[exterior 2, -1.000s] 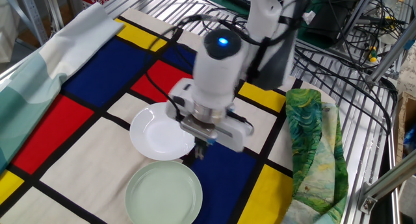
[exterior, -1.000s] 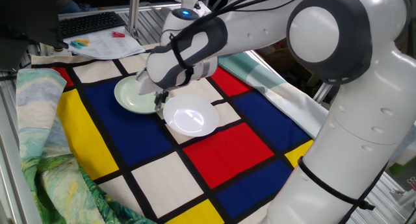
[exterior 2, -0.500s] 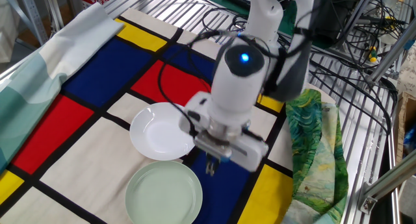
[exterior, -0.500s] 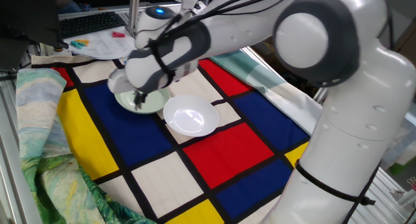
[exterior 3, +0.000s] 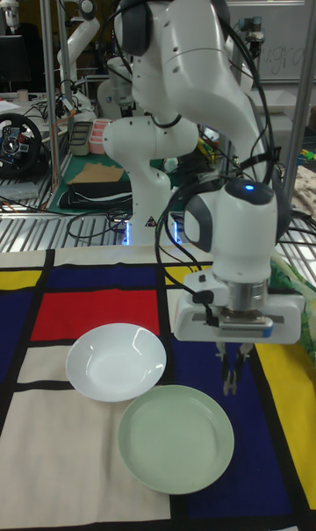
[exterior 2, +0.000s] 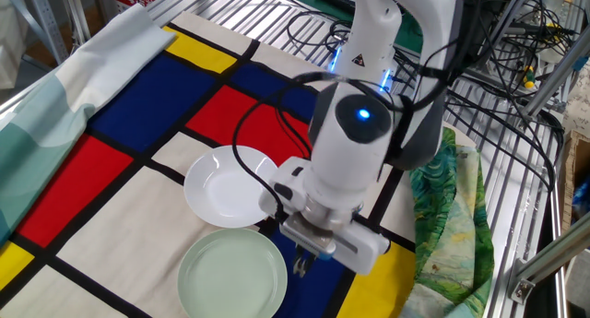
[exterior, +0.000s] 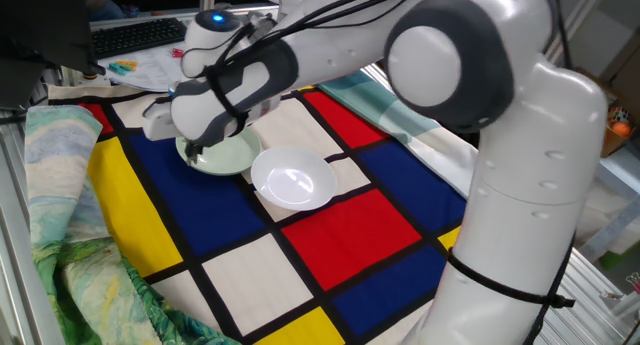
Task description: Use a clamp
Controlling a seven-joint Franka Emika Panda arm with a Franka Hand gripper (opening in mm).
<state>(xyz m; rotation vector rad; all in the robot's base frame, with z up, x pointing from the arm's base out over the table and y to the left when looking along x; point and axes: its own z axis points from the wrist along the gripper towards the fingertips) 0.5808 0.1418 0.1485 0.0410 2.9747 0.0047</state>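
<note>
My gripper hangs just over the blue square at the right rim of the pale green plate. Its black fingers stand close together and pinch the clamp, of which only a small dark sliver with a silvery glint shows at the tips. In the other fixed view the gripper sits right of the green plate, below the white dish. In one fixed view the gripper is at the green plate's near-left rim, mostly hidden by the wrist. The white dish lies beside it.
A checked cloth of red, blue, yellow and white covers the table. A green patterned cloth is bunched along one edge, a pale teal cloth along the opposite edge. A keyboard and papers lie beyond. Cables lie on the wire rack.
The gripper has moved out of the gap between the two dishes, along the green plate's rim to its outer side. Both dishes stayed put.
</note>
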